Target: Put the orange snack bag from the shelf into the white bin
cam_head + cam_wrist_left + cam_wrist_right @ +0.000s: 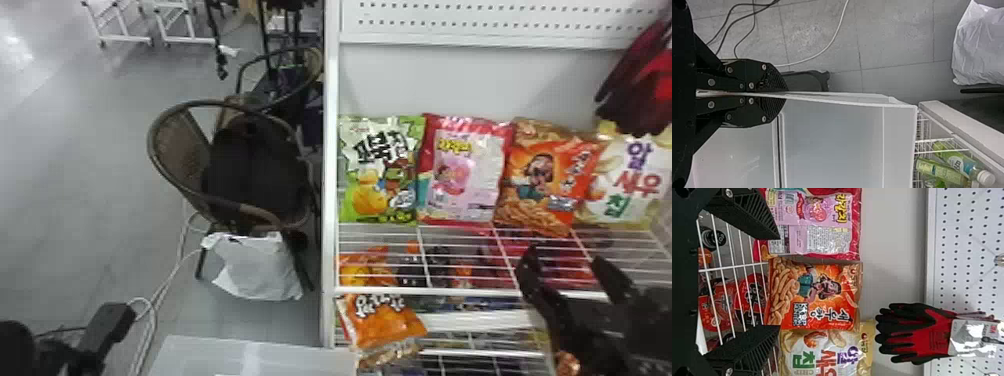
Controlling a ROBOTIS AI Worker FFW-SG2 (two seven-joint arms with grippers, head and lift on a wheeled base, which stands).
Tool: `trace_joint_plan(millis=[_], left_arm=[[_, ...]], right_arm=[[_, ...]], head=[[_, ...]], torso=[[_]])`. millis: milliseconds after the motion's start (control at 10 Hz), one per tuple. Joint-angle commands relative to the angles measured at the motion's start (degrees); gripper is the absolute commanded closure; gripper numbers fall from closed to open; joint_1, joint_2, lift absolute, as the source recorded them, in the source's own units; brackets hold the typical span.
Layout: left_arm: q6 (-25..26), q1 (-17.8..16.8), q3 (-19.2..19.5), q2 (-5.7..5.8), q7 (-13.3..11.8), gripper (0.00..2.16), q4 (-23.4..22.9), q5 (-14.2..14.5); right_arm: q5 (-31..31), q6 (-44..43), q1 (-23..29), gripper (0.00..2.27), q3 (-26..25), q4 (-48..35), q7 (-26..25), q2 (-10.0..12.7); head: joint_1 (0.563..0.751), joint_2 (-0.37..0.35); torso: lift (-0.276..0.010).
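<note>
The left wrist view gives the left end effector, narrow and pinching the rim of the white bin, and also green bottles on a wire rack near the bin. In the head view, the upper shelf carries the orange snack bag, between a pink bag and a white bag. The right end effector stands wide, apart from the orange snack bag, which the right wrist view shows beyond the gap of its fingers.
</note>
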Motion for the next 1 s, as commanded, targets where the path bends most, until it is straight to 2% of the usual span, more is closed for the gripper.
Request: trace_joint_plan(millis=[0, 300, 500, 900], left_arm=[[0.2, -0.1, 0.0, 0.0, 0.0, 2.13, 0.0, 0.1], [0.2, -0.1, 0.0, 0.0, -0.1, 2.13, 0.8, 0.1], [0.2, 0.0, 0.0, -0.79, -0.1, 2.13, 0.9, 0.0], [0.2, 0.2, -0.1, -1.76, -0.1, 2.13, 1.0, -0.3]], right_arm=[[0.7, 6.6, -4.1, 0.08, -0.3, 0.0, 0.0, 0.1], [0.7, 16.6, -11.5, 0.08, -1.6, 0.3, -0.3, -1.2], [0.7, 21.7, -16.2, 0.08, -2.0, 1.8, -0.6, -2.2], [0.6, 26.1, -24.8, 0.08, -2.3, 6.6, -1.0, -4.5]], head=[[0.695, -0.028], [0.695, -0.039], [0.695, -0.052], [0.695, -0.084]], torso=[[0.001], [0.001], [0.001], [0.001]])
